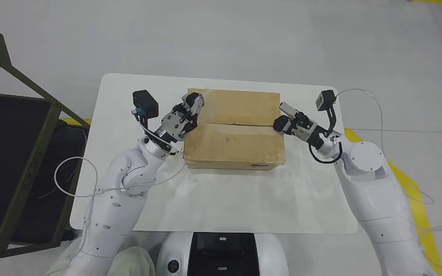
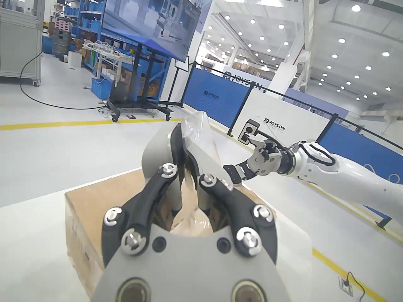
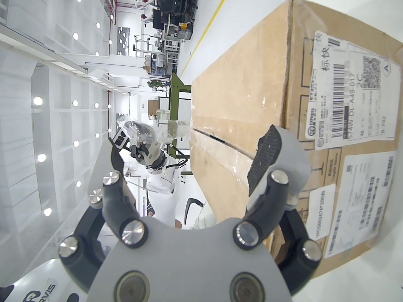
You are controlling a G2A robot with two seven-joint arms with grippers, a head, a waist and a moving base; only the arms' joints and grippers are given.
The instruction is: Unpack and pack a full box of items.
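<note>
- Brown rectangular cardboard box: set at the middle of the white table, its flaps closed along a centre seam.
- Left claw: closed on a crumpled strip of clear film, judged to be tape lifted from the seam. A low, steady pull along the seam is advised.
- Right claw: spread wide, nothing held, at the opposite end. The box is best steadied there.
- Right wrist view: white printed paper labels are shown on the end face, which is hidden from above.
</note>
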